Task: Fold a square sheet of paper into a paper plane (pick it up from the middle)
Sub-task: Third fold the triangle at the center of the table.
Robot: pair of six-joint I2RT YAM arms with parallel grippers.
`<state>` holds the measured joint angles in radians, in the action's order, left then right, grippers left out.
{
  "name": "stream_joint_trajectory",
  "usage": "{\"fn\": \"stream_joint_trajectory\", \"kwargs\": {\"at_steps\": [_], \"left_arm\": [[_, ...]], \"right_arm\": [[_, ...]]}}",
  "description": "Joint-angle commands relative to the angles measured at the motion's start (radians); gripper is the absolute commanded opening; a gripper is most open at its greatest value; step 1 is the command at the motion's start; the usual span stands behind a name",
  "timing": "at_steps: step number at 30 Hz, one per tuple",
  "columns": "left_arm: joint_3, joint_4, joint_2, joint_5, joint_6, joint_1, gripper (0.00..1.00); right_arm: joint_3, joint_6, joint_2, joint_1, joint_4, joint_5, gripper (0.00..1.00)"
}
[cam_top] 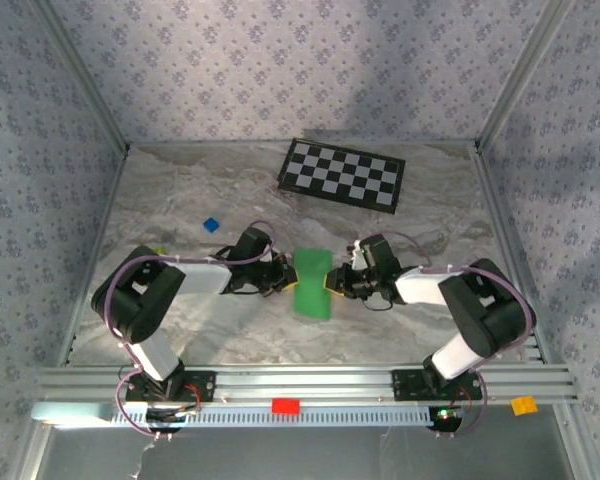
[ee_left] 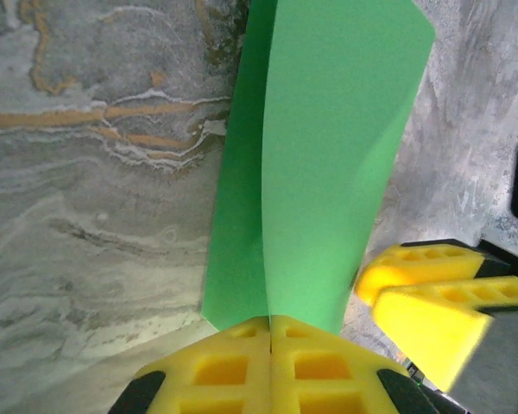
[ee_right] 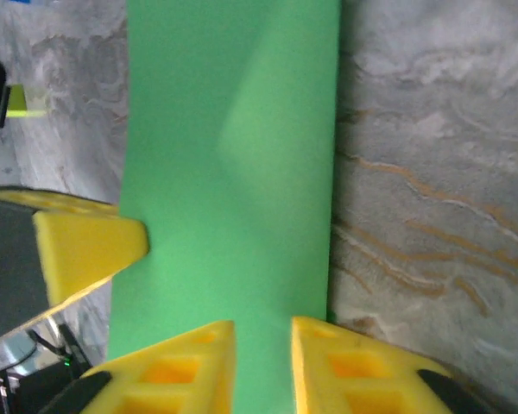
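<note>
Two arms fold inward, meeting mid-table. Left gripper [cam_top: 283, 276] at 9 o'clock is clenched on the green paper [cam_top: 311, 288]; right gripper [cam_top: 338, 283] at 3 o'clock has jaws slightly parted astride its edge.

Legible markings: none. No text, label, brand, number or sign can be read in any of the three views.
</note>
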<state>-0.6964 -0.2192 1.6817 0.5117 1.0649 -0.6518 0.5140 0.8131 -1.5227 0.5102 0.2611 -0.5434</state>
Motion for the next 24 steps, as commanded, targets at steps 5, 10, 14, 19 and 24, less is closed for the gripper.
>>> {"fn": "stream_joint_trajectory", "kwargs": {"at_steps": [5, 10, 14, 19, 24], "left_arm": [[0.012, 0.057, -0.077, -0.006, 0.039, 0.002, 0.02], [0.028, 0.063, -0.105, -0.030, 0.065, 0.001, 0.02], [0.028, 0.063, -0.108, -0.031, 0.074, 0.002, 0.02], [0.028, 0.060, -0.105, -0.032, 0.077, 0.001, 0.02], [0.029, 0.053, -0.101, -0.032, 0.077, 0.000, 0.02]], "right_arm": [[0.014, -0.167, 0.244, 0.073, -0.207, 0.155, 0.52], [0.015, -0.371, 0.364, 0.284, -0.227, 0.398, 0.55], [-0.021, -0.594, 0.382, 0.516, -0.122, 0.645, 0.62], [0.011, -0.767, 0.277, 0.707, -0.045, 0.877, 0.62], [0.057, -0.831, 0.136, 0.798, -0.023, 1.051, 0.63]]}}
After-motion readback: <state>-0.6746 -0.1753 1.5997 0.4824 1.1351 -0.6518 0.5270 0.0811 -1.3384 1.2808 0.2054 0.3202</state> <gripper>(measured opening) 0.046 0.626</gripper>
